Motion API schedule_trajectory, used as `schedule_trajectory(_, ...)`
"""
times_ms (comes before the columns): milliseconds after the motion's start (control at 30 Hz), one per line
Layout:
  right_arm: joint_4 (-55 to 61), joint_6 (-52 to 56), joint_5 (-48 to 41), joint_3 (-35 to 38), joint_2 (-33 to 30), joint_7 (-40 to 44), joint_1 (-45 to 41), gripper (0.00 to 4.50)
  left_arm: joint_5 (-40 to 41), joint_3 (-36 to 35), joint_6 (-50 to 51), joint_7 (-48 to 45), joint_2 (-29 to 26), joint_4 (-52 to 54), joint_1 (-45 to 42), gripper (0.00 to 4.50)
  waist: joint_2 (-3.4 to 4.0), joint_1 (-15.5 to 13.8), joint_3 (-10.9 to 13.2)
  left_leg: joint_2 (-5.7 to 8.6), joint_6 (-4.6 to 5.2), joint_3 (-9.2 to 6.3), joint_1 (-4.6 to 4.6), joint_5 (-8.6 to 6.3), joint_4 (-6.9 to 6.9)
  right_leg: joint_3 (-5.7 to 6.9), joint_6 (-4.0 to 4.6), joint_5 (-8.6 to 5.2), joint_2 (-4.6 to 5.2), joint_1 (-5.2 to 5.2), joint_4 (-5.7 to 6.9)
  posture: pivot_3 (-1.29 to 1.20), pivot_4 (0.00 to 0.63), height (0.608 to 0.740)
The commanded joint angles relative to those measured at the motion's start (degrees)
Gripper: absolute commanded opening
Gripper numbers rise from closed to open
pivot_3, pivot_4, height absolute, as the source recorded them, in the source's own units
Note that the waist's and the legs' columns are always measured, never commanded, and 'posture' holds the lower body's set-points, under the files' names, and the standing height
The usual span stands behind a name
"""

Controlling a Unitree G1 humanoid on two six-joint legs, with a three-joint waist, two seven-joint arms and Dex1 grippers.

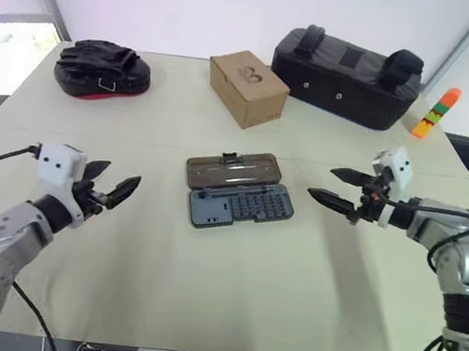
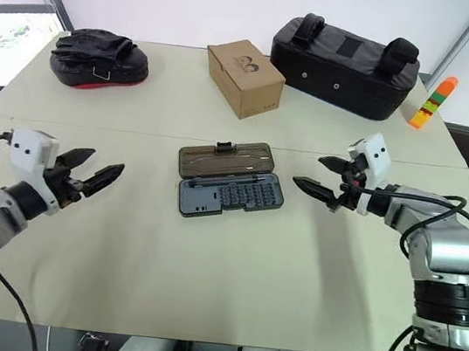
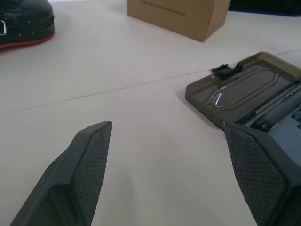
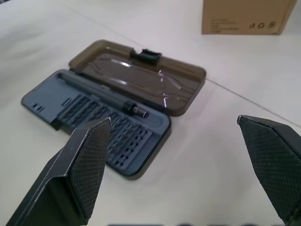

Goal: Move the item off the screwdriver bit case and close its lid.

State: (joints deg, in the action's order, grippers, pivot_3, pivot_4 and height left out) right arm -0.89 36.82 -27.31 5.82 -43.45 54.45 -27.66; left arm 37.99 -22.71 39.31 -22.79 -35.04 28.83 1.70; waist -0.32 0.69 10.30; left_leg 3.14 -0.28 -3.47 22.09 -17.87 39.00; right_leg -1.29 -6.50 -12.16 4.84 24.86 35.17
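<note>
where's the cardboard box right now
In the left eye view, the cardboard box stands on the table's far half, near the middle, between the black padded mitt and the black bag, beyond the open bit case.

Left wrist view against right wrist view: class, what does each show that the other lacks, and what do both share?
Left wrist, not right: the open left gripper and the black pad with a red edge. Right wrist, not left: the open right gripper and the whole tray of the case with its full rows of bits. Both: the lid lying open, its latch, the box and the table.
</note>
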Motion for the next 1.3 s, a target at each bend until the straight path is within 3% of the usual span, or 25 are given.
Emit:
schedule_trajectory(33, 2.0, -0.1, -0.5, 0.8, 0.2, -0.4, -0.8, 4.50, 0.6, -1.7, -0.5, 0.7, 0.4, 2.0, 0.0, 3.92, 0.00, 0.0, 0.0, 0.00, 0.00, 0.01, 0.00, 0.00, 0.00, 0.00, 0.00, 0.00, 0.00, 0.00, 0.00, 0.00, 0.150, 0.740)
schedule_trajectory(167, 2.4, -0.1, -0.2, 0.3, 0.8, -1.0, -0.7, 4.50, 2.4, -2.5, 0.3, 1.1, 1.9, 3.1, 1.5, 3.92, -0.01, 0.0, 0.0, 0.01, 0.00, 0.01, 0.00, 0.00, 0.00, 0.00, -0.01, 0.01, 0.03, 0.00, -0.01, 0.00, 0.150, 0.740)
schedule_trajectory(400, 3.3, 0.7, -0.4, -0.1, 0.8, -1.5, -0.7, 4.50, 3.2, -1.9, 2.1, -2.4, -1.1, 4.4, 5.5, 3.92, 0.00, -0.1, 0.0, 0.02, 0.00, 0.01, 0.02, -0.01, -0.01, 0.01, 0.06, -0.03, 0.08, 0.01, -0.01, 0.00, 0.150, 0.740)
schedule_trajectory(1000, 4.7, 2.1, -0.4, -0.6, 1.8, -2.6, -1.0, 4.50, 4.1, -3.3, 2.3, -3.1, -1.9, 2.3, 3.1, 3.92, 0.00, -0.1, 0.0, 0.03, 0.00, 0.01, 0.02, -0.01, 0.00, 0.03, 0.13, -0.07, 0.09, 0.01, -0.01, 0.00, 0.150, 0.740)
schedule_trajectory(1133, 4.8, 2.3, -0.3, -0.8, 2.0, -2.9, -1.3, 4.50, 5.2, -2.9, 1.4, -8.6, -5.3, -0.3, -0.3, 3.92, 0.00, -0.1, 0.0, 0.03, 0.00, 0.01, 0.02, 0.00, 0.00, 0.05, 0.13, -0.07, 0.09, 0.01, -0.01, 0.00, 0.150, 0.740)
schedule_trajectory(1300, 4.2, 1.6, 0.2, -1.6, 2.5, -3.1, -2.3, 4.50, 2.9, 3.6, -0.3, -19.7, -13.0, -5.3, -7.5, 3.92, 0.01, 0.0, 0.0, 0.05, 0.00, 0.03, 0.03, 0.00, 0.00, 0.06, 0.14, -0.08, 0.07, 0.01, -0.02, 0.00, 0.150, 0.740)
